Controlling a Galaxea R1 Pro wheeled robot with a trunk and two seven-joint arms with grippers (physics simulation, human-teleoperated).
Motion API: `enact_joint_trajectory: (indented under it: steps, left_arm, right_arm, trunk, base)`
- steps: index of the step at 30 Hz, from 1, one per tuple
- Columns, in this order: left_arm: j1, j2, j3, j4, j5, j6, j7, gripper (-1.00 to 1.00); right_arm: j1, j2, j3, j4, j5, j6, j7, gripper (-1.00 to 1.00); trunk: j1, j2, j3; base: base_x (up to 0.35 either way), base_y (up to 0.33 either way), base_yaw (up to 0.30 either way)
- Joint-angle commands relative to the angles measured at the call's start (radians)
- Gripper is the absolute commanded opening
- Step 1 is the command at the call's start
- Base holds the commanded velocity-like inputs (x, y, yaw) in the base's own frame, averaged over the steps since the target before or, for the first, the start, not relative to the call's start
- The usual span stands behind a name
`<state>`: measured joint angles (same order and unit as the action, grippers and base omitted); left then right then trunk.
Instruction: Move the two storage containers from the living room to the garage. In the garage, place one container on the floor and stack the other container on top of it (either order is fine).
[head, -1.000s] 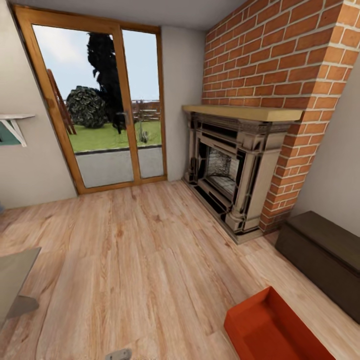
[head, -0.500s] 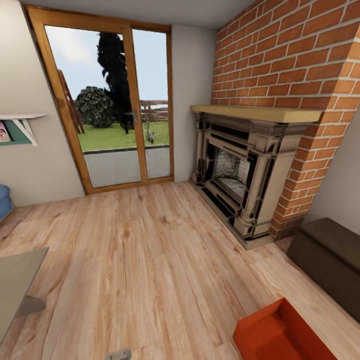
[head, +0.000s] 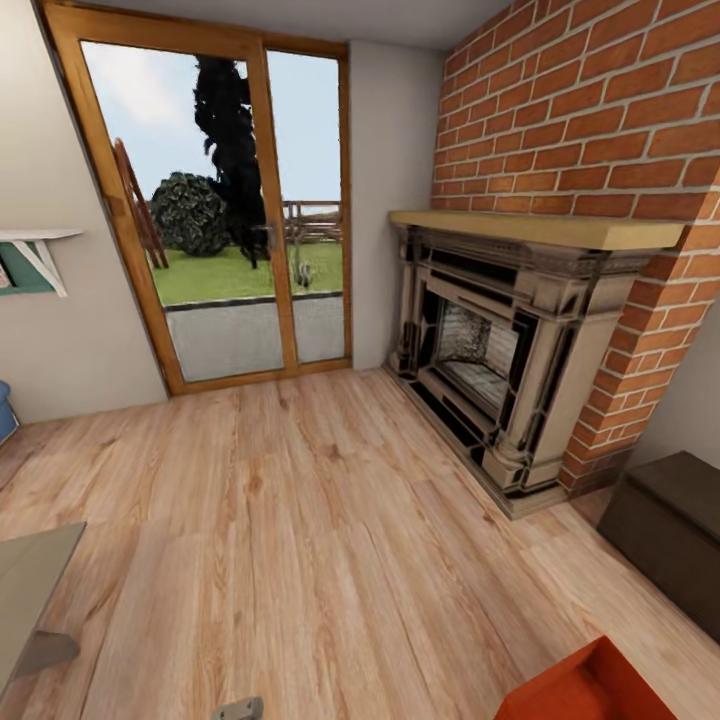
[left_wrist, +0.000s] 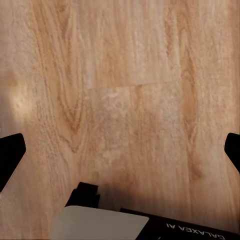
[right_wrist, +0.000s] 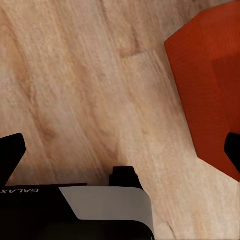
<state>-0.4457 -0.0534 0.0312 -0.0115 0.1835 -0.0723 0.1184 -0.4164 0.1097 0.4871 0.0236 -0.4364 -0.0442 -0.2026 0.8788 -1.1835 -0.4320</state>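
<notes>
In the living room, I have one orange-red storage container (head: 590, 690) lying on the light wood-plank floor (head: 300, 520) at the robot's right front, a corner of it showing low in the head view, below the dark-wood bench (head: 670, 535) and well short of the red-brick fireplace (head: 500, 370). My right gripper (right_wrist: 120, 150) hangs over bare planks with its jaws spread wide and empty, the bin (right_wrist: 210, 85) just beside and ahead of one fingertip; its long axis I cannot tell from the part visible. My left gripper (left_wrist: 120, 150), equally wide and empty, faces nothing but floor. I judge the right arm nearer, so the reach falls to it. No second container can be made out here.
</notes>
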Motion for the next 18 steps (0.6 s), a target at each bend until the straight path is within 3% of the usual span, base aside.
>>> enact_joint_trajectory:
  steps: [1, 8, 18]
  left_arm:
    - [-0.001, 0.0, 0.003, 0.001, 0.005, -0.004, 0.001, 1.0]
    - [-0.001, 0.0, 0.003, 0.001, 0.005, -0.004, 0.001, 1.0]
    - [-0.001, 0.0, 0.003, 0.001, 0.005, -0.004, 0.001, 1.0]
  right_arm:
    - [-0.001, 0.001, 0.008, 0.002, -0.011, -0.005, -0.001, 1.0]
    - [-0.001, 0.001, 0.007, 0.002, -0.013, -0.005, -0.001, 1.0]
    - [-0.001, 0.002, 0.001, 0.002, -0.016, -0.005, -0.003, 1.0]
  trunk:
    - [0.001, -0.001, -0.001]
    - [0.001, -0.001, -0.001]
    - [0.001, -0.001, 0.003]
  base:
    - [0.313, 0.131, 0.0]
    - [0.288, 0.111, 0.0]
    - [0.025, 0.006, -0.123]
